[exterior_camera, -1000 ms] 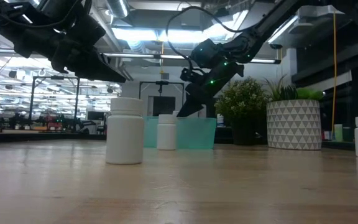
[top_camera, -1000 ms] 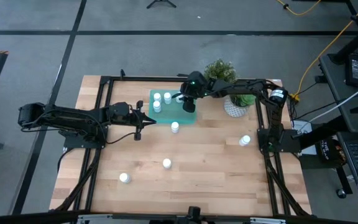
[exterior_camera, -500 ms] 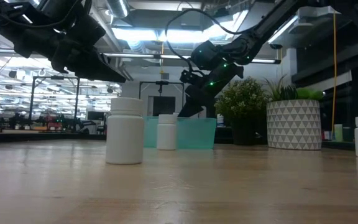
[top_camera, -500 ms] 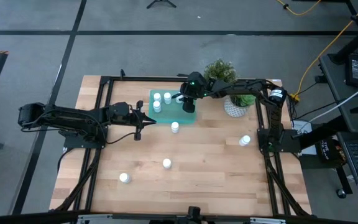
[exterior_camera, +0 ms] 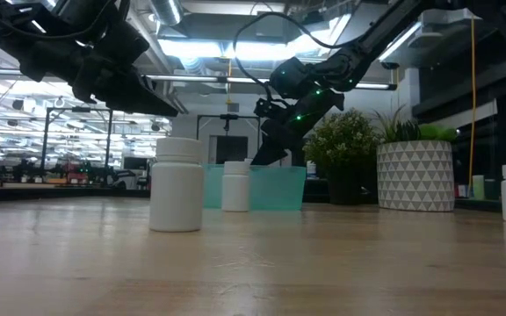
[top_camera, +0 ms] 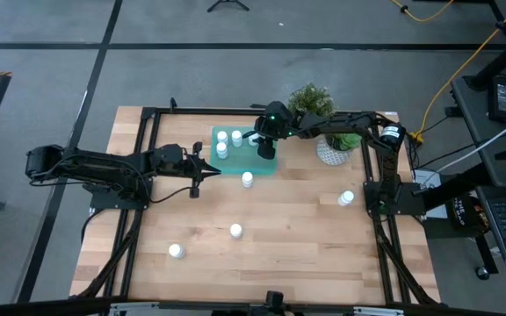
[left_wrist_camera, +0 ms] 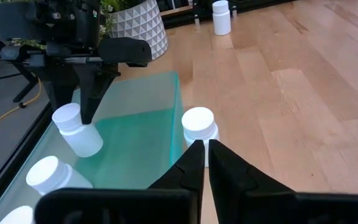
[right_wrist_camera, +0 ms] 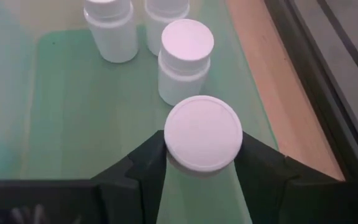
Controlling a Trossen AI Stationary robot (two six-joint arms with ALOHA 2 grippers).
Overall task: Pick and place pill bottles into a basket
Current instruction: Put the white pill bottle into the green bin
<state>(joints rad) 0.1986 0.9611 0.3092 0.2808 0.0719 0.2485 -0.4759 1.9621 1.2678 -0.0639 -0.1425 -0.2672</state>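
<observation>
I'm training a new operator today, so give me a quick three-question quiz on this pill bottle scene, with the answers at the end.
1. How many pill bottles stand on the table outside the basket?
2. True or false: the left end effector is open.
3. What is between the fingers of the right end effector over the basket? A) a plant pot B) a pill bottle C) nothing

Key: 1. four; 2. false, it is shut; 3. B
</observation>
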